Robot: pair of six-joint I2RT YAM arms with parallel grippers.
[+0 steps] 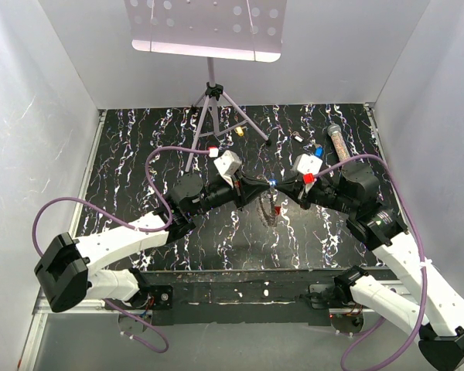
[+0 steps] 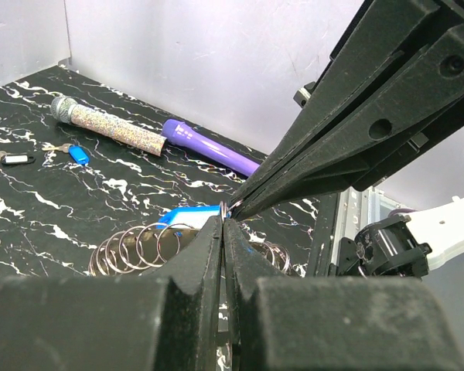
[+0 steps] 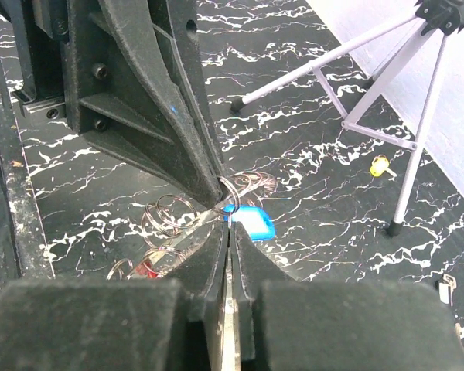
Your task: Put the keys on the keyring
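Top external showed both arms meeting tip to tip over the black, white-veined worktop (image 1: 139, 147). The thin grey metal keyring (image 1: 272, 207), a chain of linked wire loops, hung just below that meeting point. We could not tell whether its lower end touched the surface.

Left wrist showed the left fingers (image 2: 193, 263) pressed fully together, pinching a small loop at the top of the keyring. The right fingers (image 2: 332, 147) came down from the upper right onto the same spot. A blue plastic-headed key (image 2: 182, 215) sat just behind the loops. A silver glittery tube (image 2: 112, 127), a glossy purple flashlight (image 2: 209, 147) and a small loose blue key (image 2: 77, 154) lay well apart on the worktop.

Right wrist showed the right fingers closed to a slit on a sliver of pale metal, which we judged to be keyring wire. A red-headed key (image 3: 143, 270) hung among the coils. A loose yellow-headed key (image 3: 380, 165) lay near the white metal tripod (image 3: 371, 100).

We judged the chain light and floppy, though each loop looked stiff, springy and slick. One loop beside its split seemed the best hold, and the keys would go best by their flat heads.
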